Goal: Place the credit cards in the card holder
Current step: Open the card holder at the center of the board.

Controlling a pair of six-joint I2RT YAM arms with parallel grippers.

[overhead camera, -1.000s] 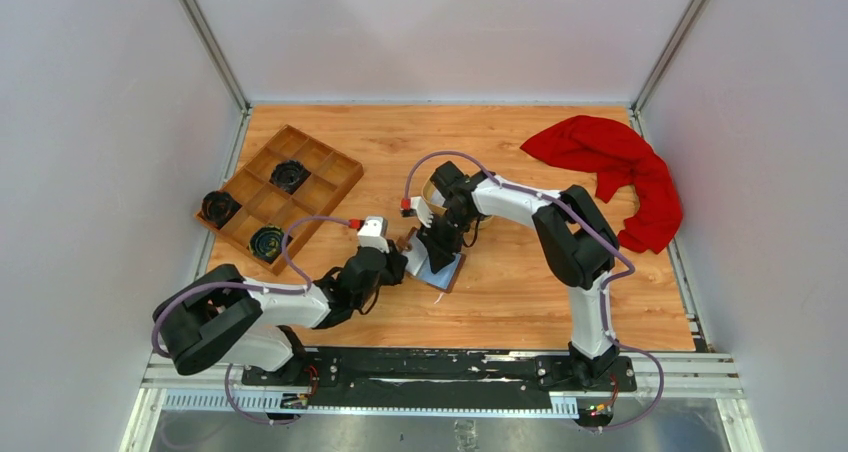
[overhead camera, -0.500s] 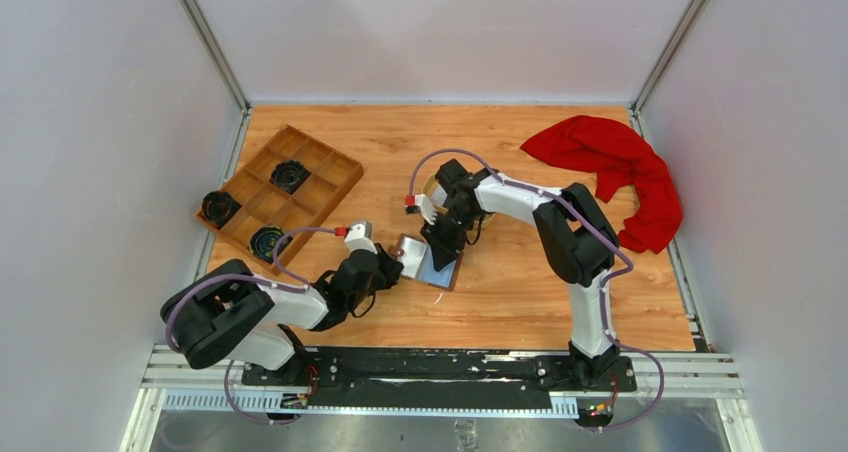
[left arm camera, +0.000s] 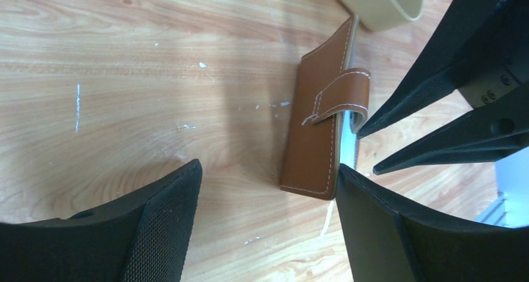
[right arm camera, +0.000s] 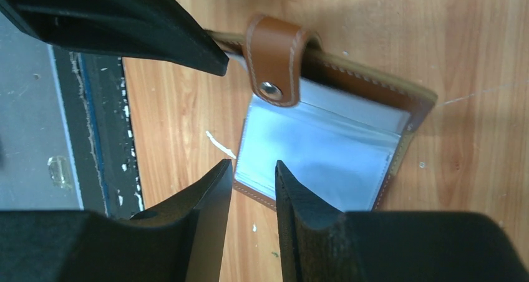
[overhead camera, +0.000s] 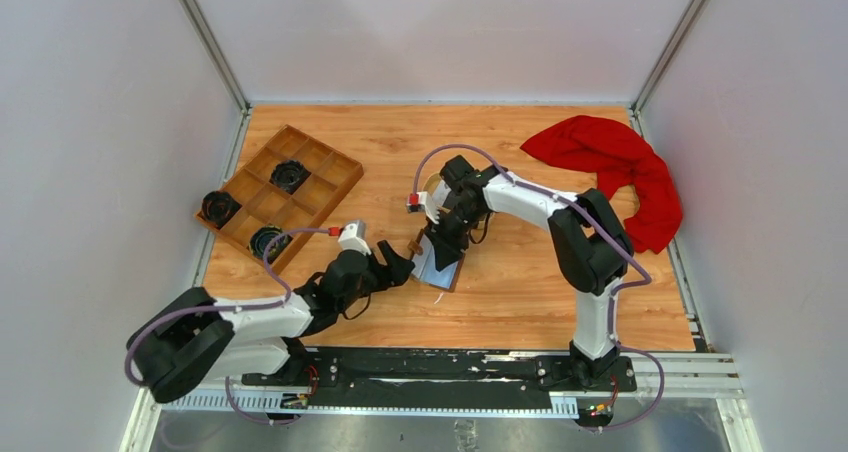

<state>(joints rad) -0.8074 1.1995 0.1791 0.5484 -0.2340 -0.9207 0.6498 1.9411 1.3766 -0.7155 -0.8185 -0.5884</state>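
Card holder (overhead camera: 438, 265) lies open mid-frame in the top view, between both arms. Left gripper (left arm camera: 268, 170) has its jaws wide with the upright brown cover between them, probably bracing it so the holder doesn't fold shut. Right gripper (right arm camera: 254, 165) hangs over the grey pockets, jaws narrow, nothing visible between them. Credit cards partly visible in the tan dish. Tan dish (left arm camera: 380, 4) is just beyond the holder.

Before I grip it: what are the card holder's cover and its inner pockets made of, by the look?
Card holder cover: tan leather or imitation, smooth matte, with white stitching along the edges. Inner pockets: clear, glossy plastic film, judging by the pale sheen. Snap: shiny metal, apparently.
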